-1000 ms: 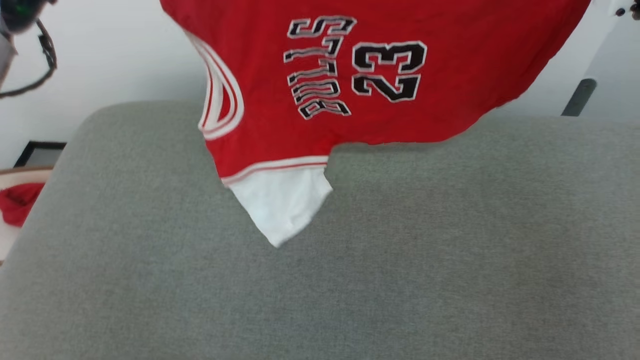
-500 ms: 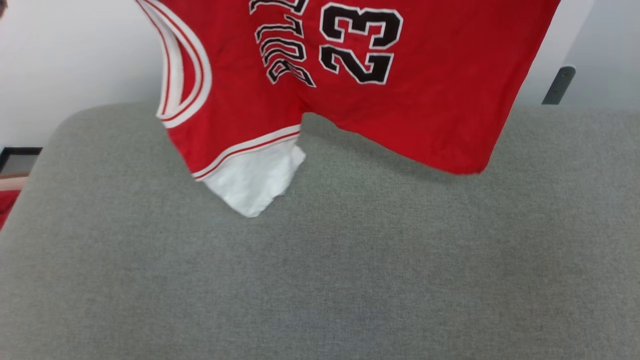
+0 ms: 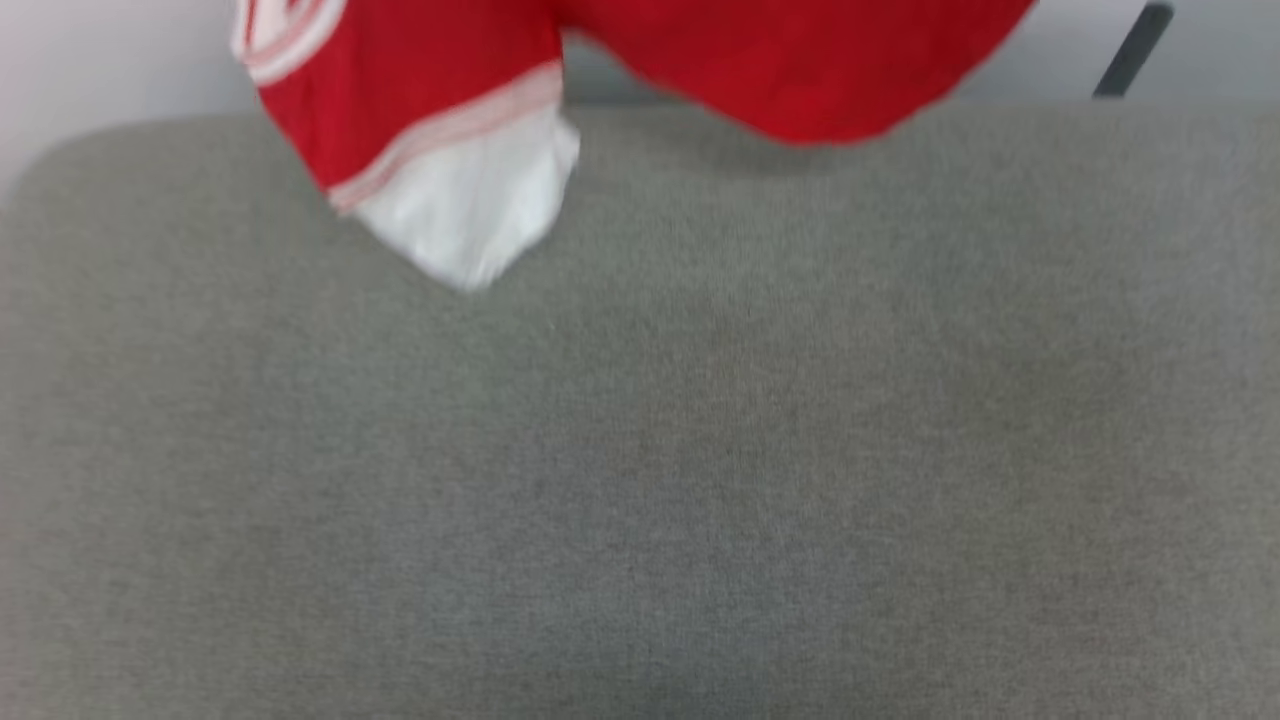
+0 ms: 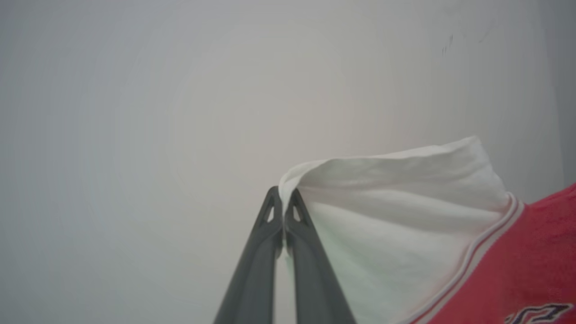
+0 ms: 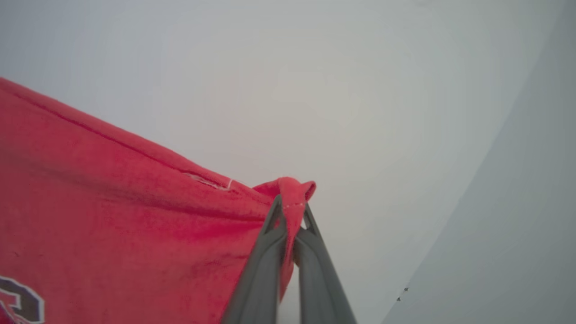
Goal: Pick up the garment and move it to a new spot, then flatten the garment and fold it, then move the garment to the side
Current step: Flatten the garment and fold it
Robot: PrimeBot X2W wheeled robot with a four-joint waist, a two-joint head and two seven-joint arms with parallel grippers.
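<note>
Aloft, L pincer (image 4: pixel 283 194) clenched on garment (image 4: pixel 405 225) sleeve, R pincer (image 5: pixel 292 205) clenched on red corner.

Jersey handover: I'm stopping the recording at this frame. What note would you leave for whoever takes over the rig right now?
Hands: left hand is shut on the jersey at a white sleeve. Right hand is shut on a red corner of it.
Jersey: hangs spread between both hands over the far edge of the grey cushion. Whether it touches the cushion is unclear.
Done: picked up.
Left: lay it at the new spot, flatten, fold, move aside.
</note>
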